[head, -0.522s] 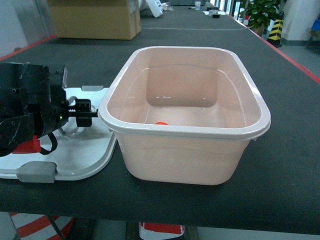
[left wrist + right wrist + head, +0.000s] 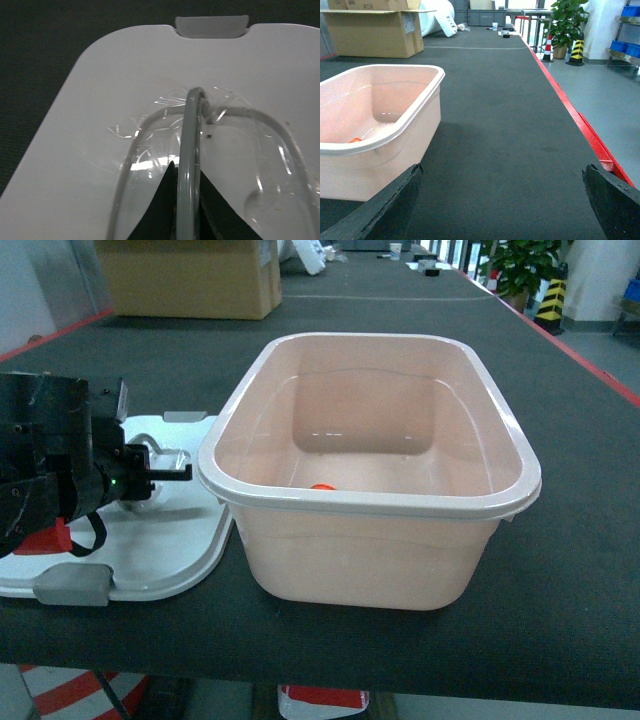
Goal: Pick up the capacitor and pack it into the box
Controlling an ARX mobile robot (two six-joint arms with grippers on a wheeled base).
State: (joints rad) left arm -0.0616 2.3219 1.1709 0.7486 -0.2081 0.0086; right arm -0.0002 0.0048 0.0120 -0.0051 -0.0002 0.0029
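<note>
The box (image 2: 370, 470) sits mid-surface, open, long axis running near-to-far. A small orange item (image 2: 322, 486), prob. the capacitor, lies on its floor by the near wall, mostly hidden behind the rim; it also shows in the right wrist view as an orange speck just behind the tub's near rim.

The lid (image 2: 170, 540) lies flat on the surface (image 2: 560, 570), touching the box's left side, grey latch (image 2: 72, 585) at its near edge. The left gripper (image 2: 172, 472) hangs over the lid. In the left wrist view its fingers (image 2: 155, 215) stand either side of the grey handle (image 2: 189, 165), one per side; whether they actually pinch it or just straddle it, can't tell.

Key relation: handle is right between the left fingers, box just to the right of them, so the left arm is the nearer one for the lid. Judging by that, step in hand looks like lid pickup for closing.

Right fingers (image 2: 380, 205) spread wide apart, holding nothing, to the right of the box.

Writing: faint print on the far cardboard carton (image 2: 375, 30), too small to read.
</note>
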